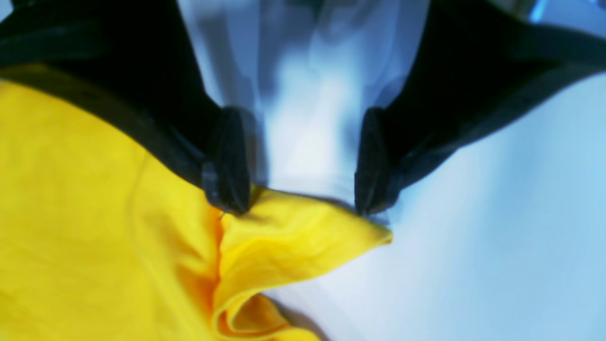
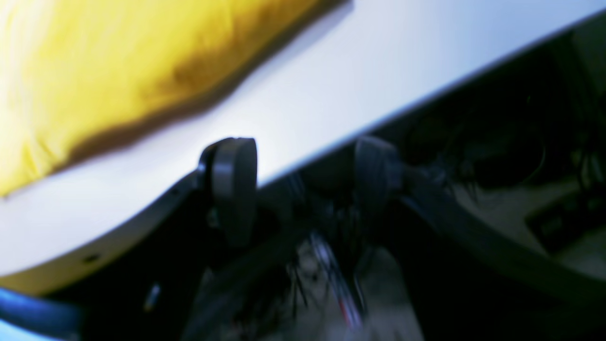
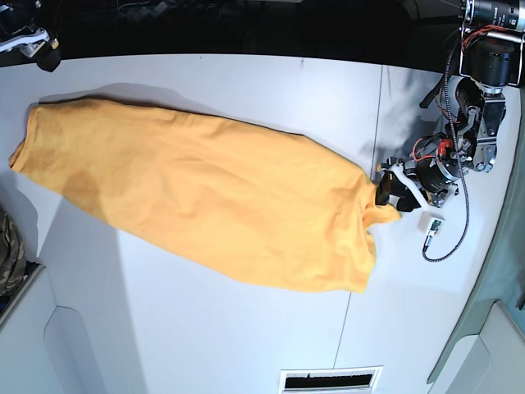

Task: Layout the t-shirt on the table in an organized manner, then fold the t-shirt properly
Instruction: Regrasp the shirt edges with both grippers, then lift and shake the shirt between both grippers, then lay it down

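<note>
On table (image 3: 246,328): t-shirt (image 3: 205,197) spread; L jaws (image 1: 303,201) part open over its corner, R jaws (image 2: 305,180) open, empty.

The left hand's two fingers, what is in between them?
In the left wrist view, the left hand is open, and a pointed corner of the yellow t-shirt pokes into the gap, over bare white table.

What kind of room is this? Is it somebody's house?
Probably a robot lab, not a house: a big white table, a robot arm with loose wires, and one yellow t-shirt laid out for practice.
</note>
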